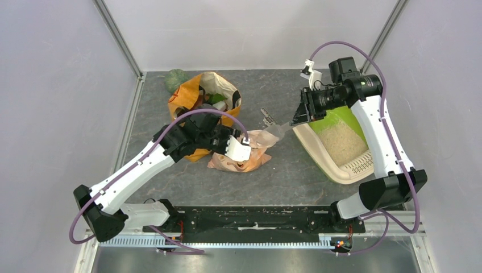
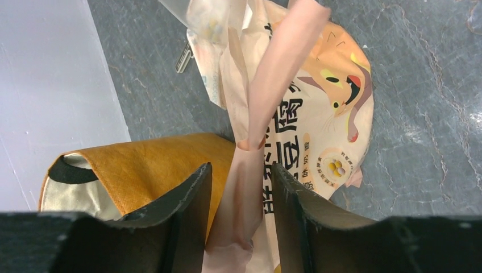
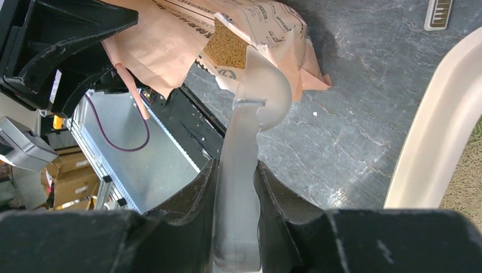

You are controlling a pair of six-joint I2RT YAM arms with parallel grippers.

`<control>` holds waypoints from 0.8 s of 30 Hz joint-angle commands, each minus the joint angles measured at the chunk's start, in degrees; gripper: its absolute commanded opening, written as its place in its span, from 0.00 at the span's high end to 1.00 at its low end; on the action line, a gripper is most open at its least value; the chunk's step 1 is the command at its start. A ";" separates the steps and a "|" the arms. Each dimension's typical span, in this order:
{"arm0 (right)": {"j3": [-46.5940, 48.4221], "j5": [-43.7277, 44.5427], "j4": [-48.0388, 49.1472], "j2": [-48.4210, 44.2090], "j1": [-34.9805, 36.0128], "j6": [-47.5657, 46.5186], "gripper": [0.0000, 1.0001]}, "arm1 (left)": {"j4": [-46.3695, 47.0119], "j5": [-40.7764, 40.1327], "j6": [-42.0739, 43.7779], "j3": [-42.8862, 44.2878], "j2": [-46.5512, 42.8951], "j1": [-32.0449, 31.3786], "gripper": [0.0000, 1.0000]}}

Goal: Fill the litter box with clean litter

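Note:
The cream litter box (image 1: 318, 153) with its lime-green hood stands at the right and holds pale litter (image 1: 341, 139). Its rim (image 3: 432, 142) and litter (image 3: 463, 187) show in the right wrist view. A peach litter bag (image 1: 253, 160) with a cat print lies mid-table. My left gripper (image 1: 245, 149) is partly open, with a fold of the bag (image 2: 318, 125) between its fingers (image 2: 241, 168). My right gripper (image 1: 295, 120) is shut on the handle of a translucent scoop (image 1: 277, 132). The scoop's bowl (image 3: 264, 91) is at the bag's open mouth, where brown granules (image 3: 227, 48) show.
An orange paper shopping bag (image 1: 196, 96) full of items stands behind my left arm and shows in the left wrist view (image 2: 153, 165). A green lump (image 1: 176, 79) lies behind it. A small comb-like tool (image 1: 266, 118) lies on the grey tabletop.

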 commanded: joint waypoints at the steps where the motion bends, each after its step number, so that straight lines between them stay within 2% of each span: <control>1: 0.17 2.68 1.67 0.91 2.52 -0.40 1.00 | 1.38 -2.86 3.12 -1.27 -0.42 -1.03 0.47; 4: 0.74 2.86 2.72 1.53 4.11 0.00 1.00 | 2.56 -5.00 3.10 -1.96 -0.20 -1.40 0.37; 6: 1.18 3.22 3.33 2.03 4.84 0.21 1.00 | 3.42 -6.22 3.06 -2.33 0.15 -1.55 0.37; 7: 1.37 3.50 3.35 2.49 5.25 0.15 1.00 | 3.97 -6.98 2.96 -2.50 0.32 -1.64 0.43; 10: 1.27 5.34 3.22 3.60 6.35 -0.15 1.00 | 4.07 -7.25 2.85 -2.10 0.66 -1.74 0.75; 13: 0.63 6.87 3.32 4.34 7.48 0.01 1.00 | 4.60 -4.08 2.29 -1.69 -0.45 -1.74 0.95; 14: 0.41 7.31 3.57 4.50 8.06 0.31 1.00 | 5.17 -3.04 1.87 -1.83 -1.04 -1.83 0.98; 20: -2.97 10.59 9.33 3.45 11.53 6.10 1.00 | 7.38 -2.46 1.90 -3.53 -2.59 -3.36 0.98; 24: -6.56 18.34 14.53 2.07 15.02 10.73 1.00 | 7.39 -2.66 1.59 -3.47 -2.62 -4.25 0.98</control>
